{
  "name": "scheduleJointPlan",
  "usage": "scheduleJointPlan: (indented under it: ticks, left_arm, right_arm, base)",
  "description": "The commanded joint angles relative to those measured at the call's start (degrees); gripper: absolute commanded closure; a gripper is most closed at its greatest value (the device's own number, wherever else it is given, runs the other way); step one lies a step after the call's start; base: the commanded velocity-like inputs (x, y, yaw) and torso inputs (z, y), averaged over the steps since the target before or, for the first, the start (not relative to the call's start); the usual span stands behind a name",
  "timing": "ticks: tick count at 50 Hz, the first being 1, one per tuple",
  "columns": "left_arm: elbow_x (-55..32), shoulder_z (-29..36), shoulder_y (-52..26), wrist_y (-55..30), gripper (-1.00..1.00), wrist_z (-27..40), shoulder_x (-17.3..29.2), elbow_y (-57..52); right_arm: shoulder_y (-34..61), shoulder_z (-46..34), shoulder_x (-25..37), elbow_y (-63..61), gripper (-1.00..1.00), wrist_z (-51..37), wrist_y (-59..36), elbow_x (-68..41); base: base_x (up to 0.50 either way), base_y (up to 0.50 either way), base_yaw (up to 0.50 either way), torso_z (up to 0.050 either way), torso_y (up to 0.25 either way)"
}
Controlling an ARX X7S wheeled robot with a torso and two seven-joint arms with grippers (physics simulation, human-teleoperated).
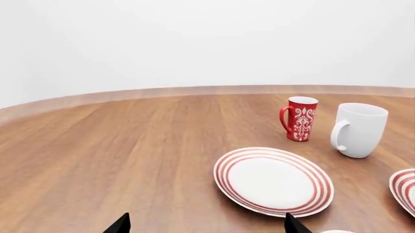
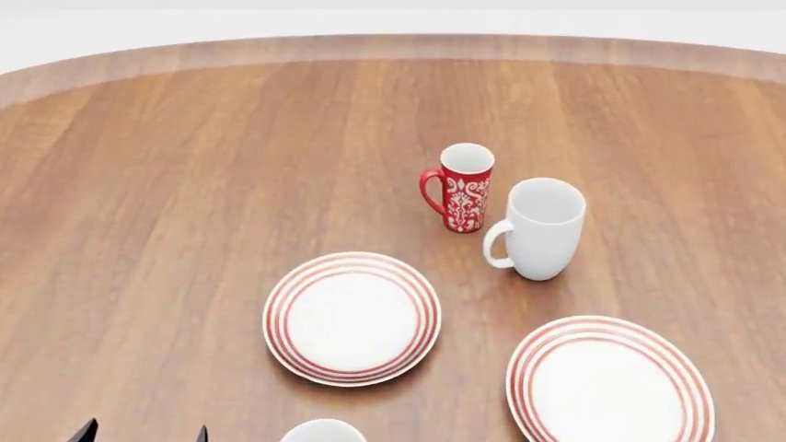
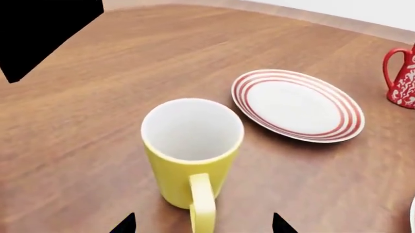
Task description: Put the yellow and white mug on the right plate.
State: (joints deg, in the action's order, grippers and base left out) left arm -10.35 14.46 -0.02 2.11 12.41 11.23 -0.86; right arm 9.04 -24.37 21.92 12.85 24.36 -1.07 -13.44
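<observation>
Wooden table (image 2: 184, 184): yellow mug (image 3: 192, 150) upright beside left plate (image 3: 298, 104).

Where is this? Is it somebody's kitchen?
Maybe a dining table, but in a computer simulation, not a real kitchen. A round wooden table holds striped plates and mugs, with only a plain white wall behind.

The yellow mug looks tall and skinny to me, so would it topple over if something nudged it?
Probably, if pushed near the rim: the yellow mug stands upright, taller than wide, on the smooth wooden table. It looks rigid and glossy, so the fingers might slip on it. Its handle sticks out on one side, so a push there would likely turn it.
</observation>
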Motion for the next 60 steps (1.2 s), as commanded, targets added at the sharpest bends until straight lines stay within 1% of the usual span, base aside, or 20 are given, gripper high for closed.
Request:
scheduleJointPlan:
  ticks: [1,21,40,54,55,60]
  left_arm:
    - [-0.3,0.4,0.0,0.1,-1.00,0.2,0.3,0.0]
    - [-0.8,0.9,-0.3,0.3,-1.00,0.6,0.7,0.3]
    - [-1.1,1.4,-0.3,0.6,-1.00,0.9,1.1,0.5]
    - [-1.3,1.8,-0.5,0.7,-1.00,1.1,1.3,0.6]
    - [-1.4,1.7,-0.5,0.7,-1.00,1.2,1.3,0.6]
    - [-1.4,1.9,-0.5,0.8,-1.00,1.2,1.4,0.6]
  right_arm:
    - [2.6,-0.4,-1.2,4.2,-1.00,0.7,0.2,0.0]
    - [7.8,-2.3,-4.8,16.0,-1.00,0.8,3.4,2.7]
    - [10.2,-4.7,-7.1,21.6,-1.00,1.7,5.8,4.4]
    - [14.2,-5.2,-9.7,30.6,-1.00,1.4,10.0,5.5]
    - [14.4,-5.2,-9.8,30.8,1.00,1.4,10.2,5.5]
    - [13.7,-5.4,-9.5,29.9,1.00,1.6,10.5,5.3]
  base:
    - [0.00,0.00,0.00,0.000,0.000]
    - [0.00,0.00,0.00,0.000,0.000]
    - [0.00,0.00,0.00,0.000,0.000]
    - [0.00,0.00,0.00,0.000,0.000]
    - [0.00,0.00,0.00,0.000,0.000]
    - [0.00,0.00,0.00,0.000,0.000]
